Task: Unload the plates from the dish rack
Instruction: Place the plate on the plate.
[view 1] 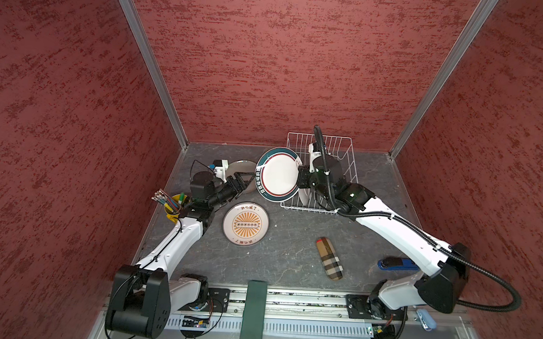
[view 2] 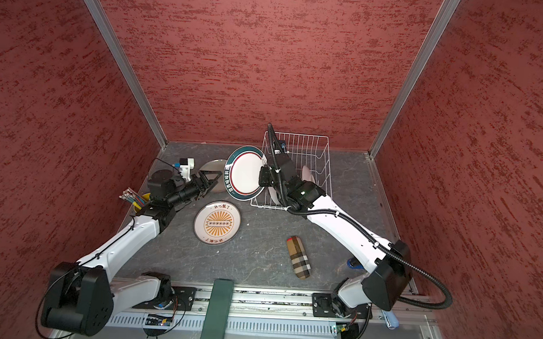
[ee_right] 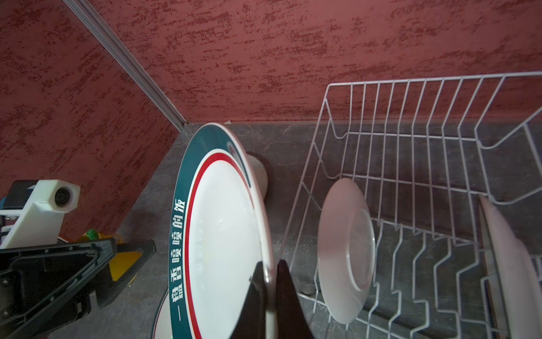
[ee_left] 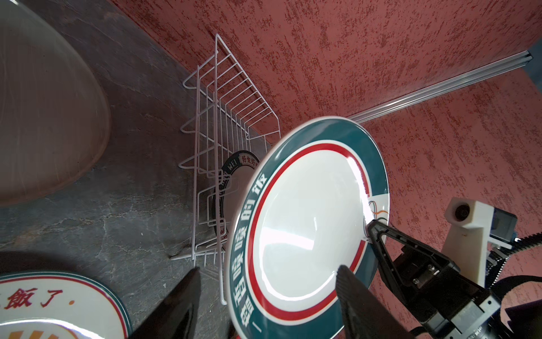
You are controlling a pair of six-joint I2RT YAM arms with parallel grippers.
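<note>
Right wrist view: right jaws are pinched tight on the rim of the green-rim plate [ee_right: 223, 234], one finger on its face and one behind. The plate's off the desk [view 1: 292, 240], tilted near upright, just outside the left side of the dish rack [ee_right: 410, 117]. In both top views it hangs betw. the rack and the left arm, white face turned toward that arm.

Left jaws are spread wide, holding nothing. In the left wrist view the plate's lower rim [ee_left: 308, 229] lines up in the gap betw. the two fingers [ee_left: 181, 308], but I can't tell if either touches it.

The rack sits at the desk's back edge, right of centre. Two plates stand in its prongs: a white plate [ee_right: 346, 264] with its underside showing near the rack's left side, and a second plate [ee_right: 510, 264] further right, cut off by the frame.

Sunburst plate [view 1: 245, 224] lies flat mid-desk, left of centre. Grey-beige plate [view 1: 242, 169] lies flat toward the back edge, partly hidden by the left arm.

Misc: yellow cup [view 1: 174, 207] w/ pens at the left edge, plaid case [view 1: 329, 257] front-right, blue stapler [view 1: 396, 264] near the right edge.
</note>
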